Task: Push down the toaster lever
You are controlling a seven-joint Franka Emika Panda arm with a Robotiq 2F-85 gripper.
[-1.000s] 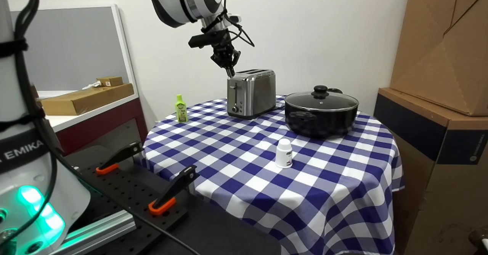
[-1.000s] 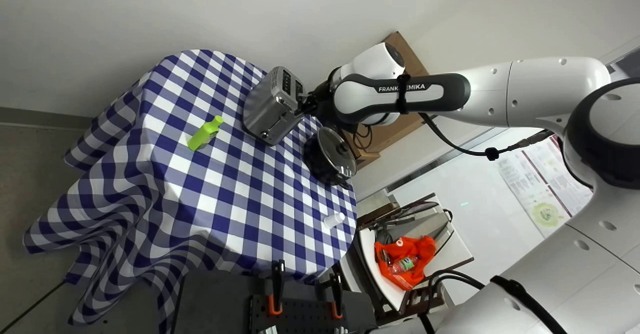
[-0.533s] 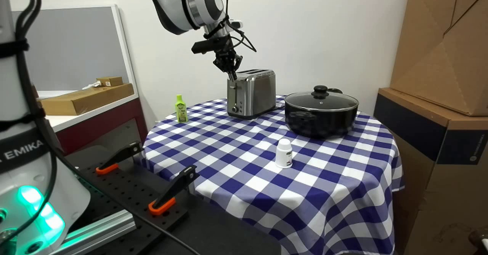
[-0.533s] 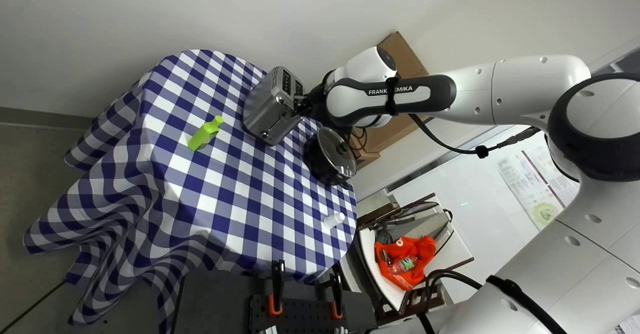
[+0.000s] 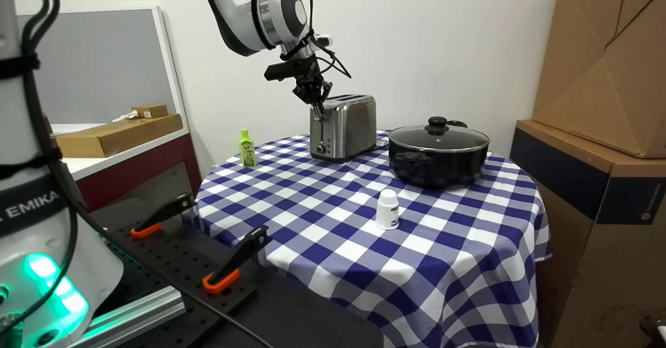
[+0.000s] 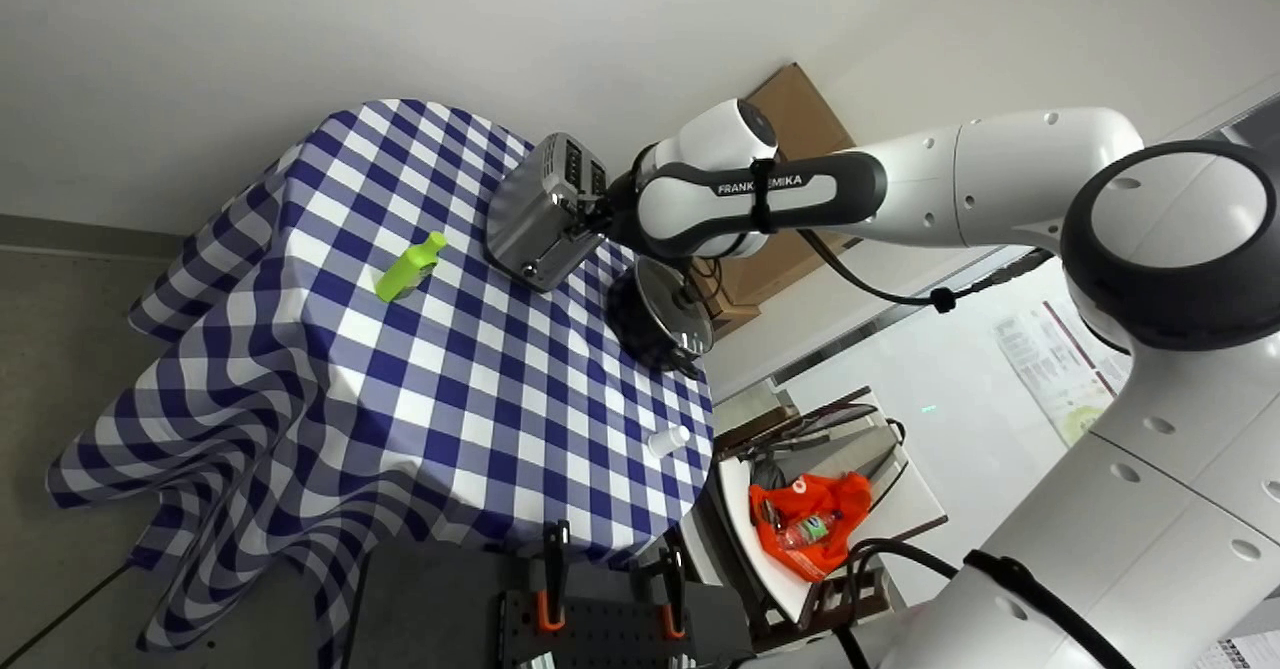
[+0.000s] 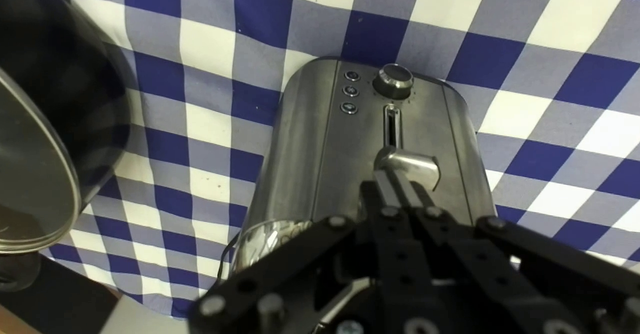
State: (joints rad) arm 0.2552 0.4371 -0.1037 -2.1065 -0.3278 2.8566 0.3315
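Note:
A silver toaster (image 5: 358, 127) stands on the checked cloth in both exterior views (image 6: 528, 211). In the wrist view its front face shows a knob (image 7: 394, 80) and a narrow slot (image 7: 392, 124). The metal lever (image 7: 419, 167) sits at the slot, with bare slot between it and the knob. My gripper (image 7: 390, 173) is shut, its fingers side by side with nothing seen between them. The fingertips overlap the lever's upper edge near its slot end; I cannot tell if they touch. In an exterior view the gripper (image 5: 319, 114) points down at the toaster's upper front.
A black lidded pot (image 5: 438, 155) stands beside the toaster. A green bottle (image 5: 247, 149) and a small white bottle (image 5: 387, 210) stand on the tablecloth (image 5: 333, 207). The wall (image 5: 442, 41) is behind. Clamps (image 5: 237, 259) sit at the table's near edge.
My gripper has moved down from the toaster's top edge to its upper front, at lever height. The arm follows, shifting left in an exterior view. The toaster has not moved.

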